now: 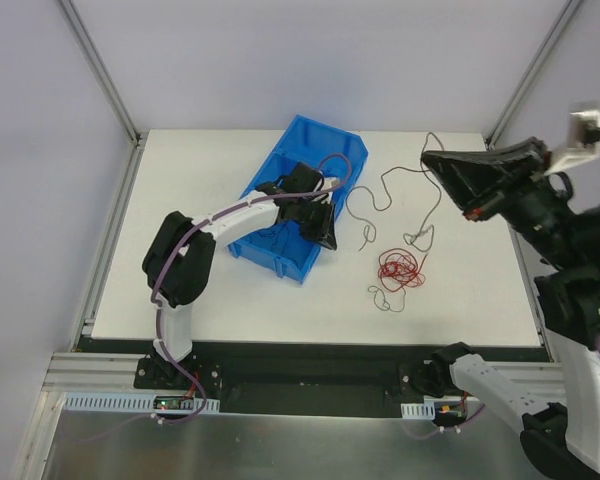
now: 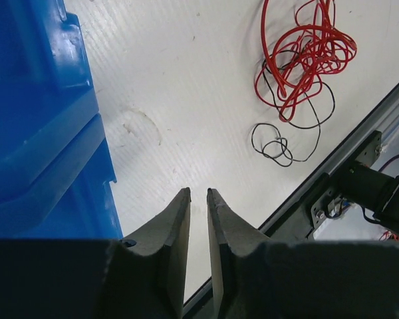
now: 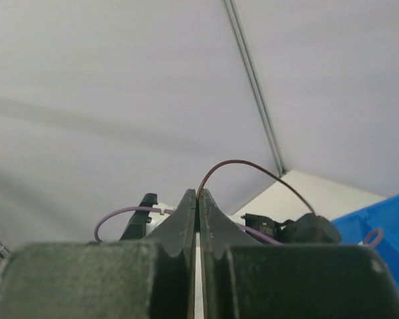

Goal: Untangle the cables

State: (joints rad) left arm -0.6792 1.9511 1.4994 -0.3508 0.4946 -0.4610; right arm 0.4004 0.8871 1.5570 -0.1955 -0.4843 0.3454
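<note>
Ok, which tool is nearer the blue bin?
Left. The left tool hangs just beside the blue bin; the right tool is raised across the table, pinching a dark cable.

Your white bench (image 1: 230, 300) sits inside a booth of plain, pale grey walls (image 1: 310, 60). Slim aluminium posts (image 1: 98, 68) rise at its two far corners. In the right wrist view you see the far-left post (image 3: 253, 86) where two wall panels meet. A black rail (image 1: 310, 368) runs along the bench's near edge, with a brushed metal sheet (image 1: 280, 455) below it. The light is soft and even.
</note>
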